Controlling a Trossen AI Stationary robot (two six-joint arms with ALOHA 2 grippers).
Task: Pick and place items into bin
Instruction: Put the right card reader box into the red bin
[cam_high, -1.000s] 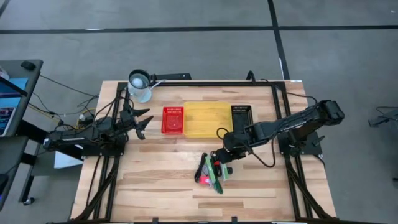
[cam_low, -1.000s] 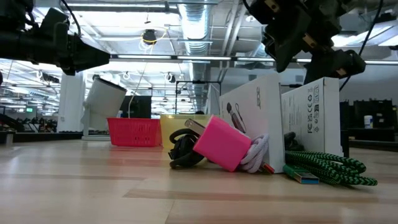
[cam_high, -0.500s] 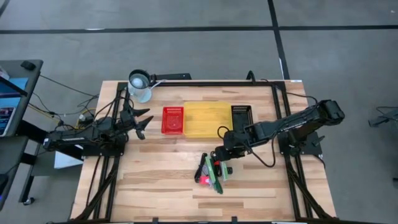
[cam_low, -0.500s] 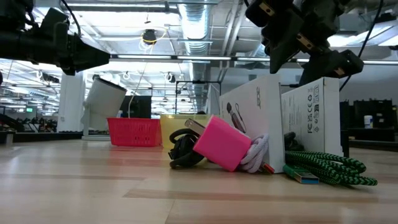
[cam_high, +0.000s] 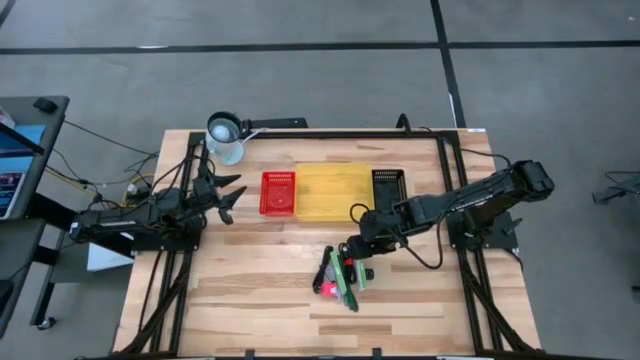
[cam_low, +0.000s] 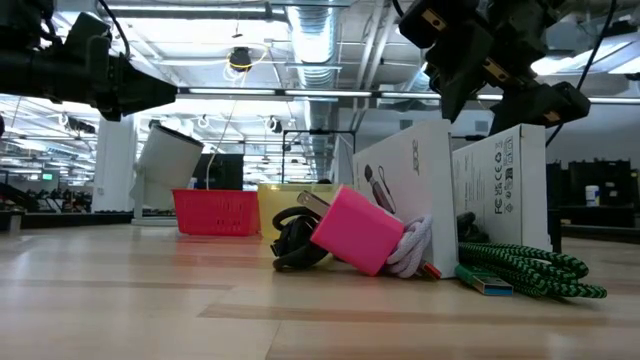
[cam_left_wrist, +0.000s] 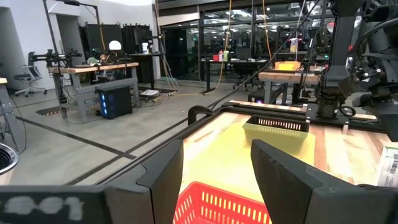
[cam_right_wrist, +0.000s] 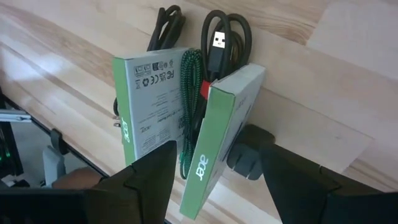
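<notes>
High view shows the items (cam_high: 343, 277) clustered near the table's front centre, well short of the yellow bin (cam_high: 333, 191): two white boxes, a green braided cable (cam_right_wrist: 189, 99), a pink charger (cam_low: 357, 229). Right gripper (cam_high: 356, 250) hovers just above them, fingers spread and empty: the reach step. Next it must descend and close on one box. Left gripper (cam_high: 226, 195) waits open by the red basket (cam_high: 278, 192).

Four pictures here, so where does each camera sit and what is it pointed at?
High: above the table, straight down; both arms, red bin.
Low: at tabletop height, level; pink charger, right gripper overhead.
Left wrist: on the left arm, past its open left gripper toward the bins.
Right wrist: on the right arm, down past its open fingers at white boxes.
Shared: green braided cable in the low and right wrist views.
</notes>
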